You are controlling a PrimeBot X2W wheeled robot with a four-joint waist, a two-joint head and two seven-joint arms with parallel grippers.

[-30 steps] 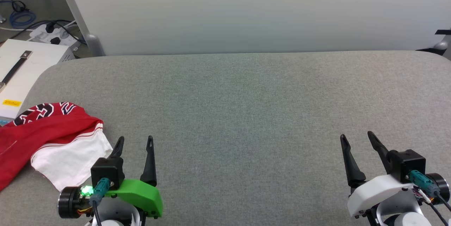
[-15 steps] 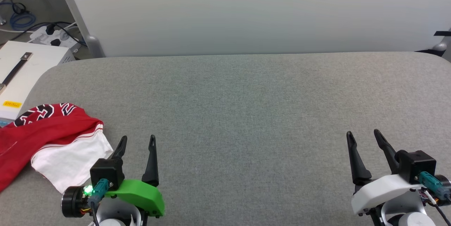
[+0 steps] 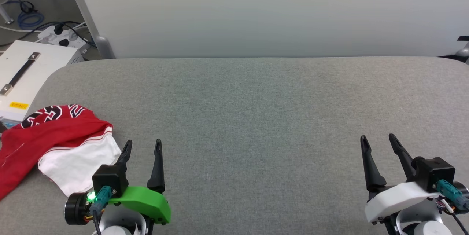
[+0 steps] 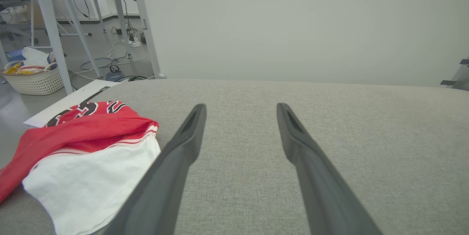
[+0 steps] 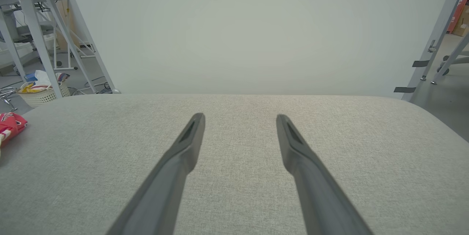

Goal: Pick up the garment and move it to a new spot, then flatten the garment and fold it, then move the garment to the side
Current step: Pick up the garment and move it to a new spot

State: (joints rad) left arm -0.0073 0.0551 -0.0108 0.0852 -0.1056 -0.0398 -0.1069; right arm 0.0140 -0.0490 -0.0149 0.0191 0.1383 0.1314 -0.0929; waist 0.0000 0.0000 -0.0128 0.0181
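The garment [image 3: 55, 143] lies crumpled at the left edge of the grey padded table [image 3: 256, 110], red with a white sleeve and black lettering at its far side; in the left wrist view the garment [image 4: 80, 147] sits left of the fingers. My left gripper [image 3: 143, 142] stands open just right of the white sleeve, with nothing between its fingers. At the lower right my right gripper [image 3: 377, 136] is open and empty over bare table. The right wrist view catches a corner of the garment [image 5: 9, 125] at its far left.
A white box with a black strap [image 3: 25, 73] sits beside the table's left end. Cables and a power strip [image 3: 62, 37] lie on the floor behind it. A pale wall panel [image 3: 256, 11] runs along the table's far edge. A white basket [image 4: 33, 77] stands on the floor.
The head view has shifted slightly, so the scene sits a little further right. The right gripper has moved a little up; the left gripper and garment stay put.
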